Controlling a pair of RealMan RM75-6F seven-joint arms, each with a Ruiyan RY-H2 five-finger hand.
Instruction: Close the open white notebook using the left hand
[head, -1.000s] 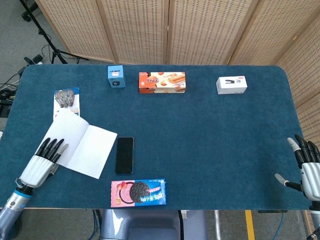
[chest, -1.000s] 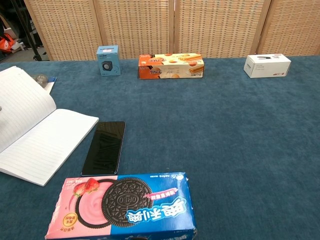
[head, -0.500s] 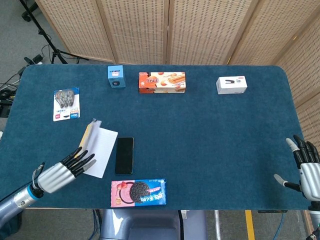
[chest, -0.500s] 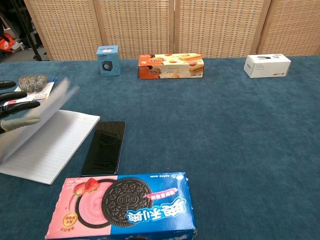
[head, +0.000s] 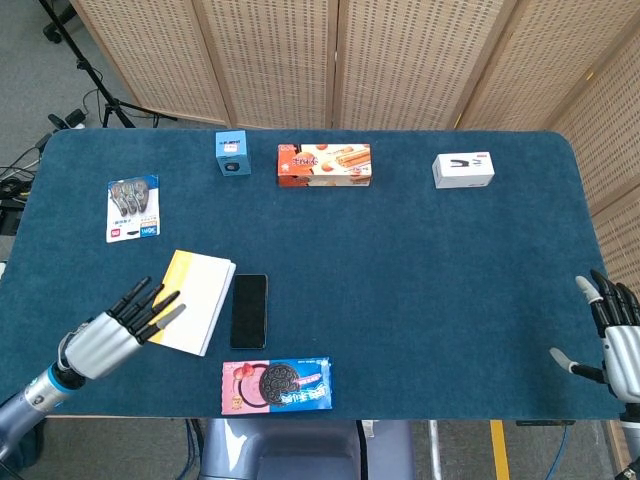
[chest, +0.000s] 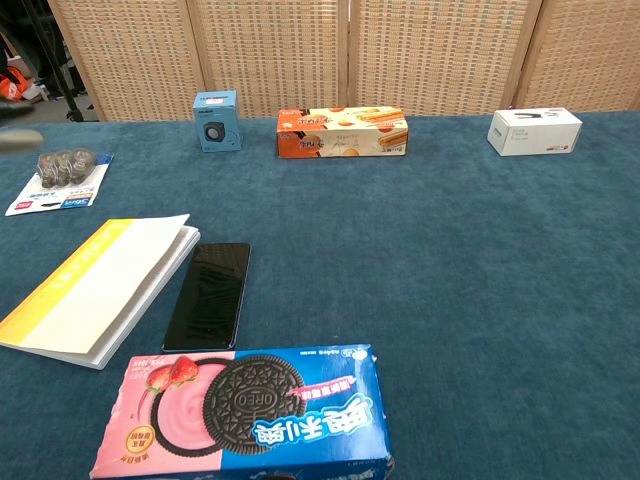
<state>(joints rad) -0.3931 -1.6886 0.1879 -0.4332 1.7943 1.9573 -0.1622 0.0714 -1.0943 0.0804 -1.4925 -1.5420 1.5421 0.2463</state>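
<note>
The white notebook (head: 197, 299) (chest: 104, 285) lies closed on the blue table, its cover white with a yellow strip along the left side. My left hand (head: 118, 327) hovers just left of it near the table's front edge, fingers spread and pointing toward the notebook, holding nothing. At the front right corner my right hand (head: 611, 335) is held with fingers apart and empty. The chest view shows neither hand clearly.
A black phone (head: 249, 310) lies right beside the notebook. An Oreo box (head: 277, 384) sits at the front edge. At the back stand a small blue box (head: 232, 153), an orange biscuit box (head: 324, 165) and a white box (head: 463, 170). A blister pack (head: 133, 208) lies far left.
The notebook's left page swung over to the right and the book now lies shut. My left hand is now at its left edge.
</note>
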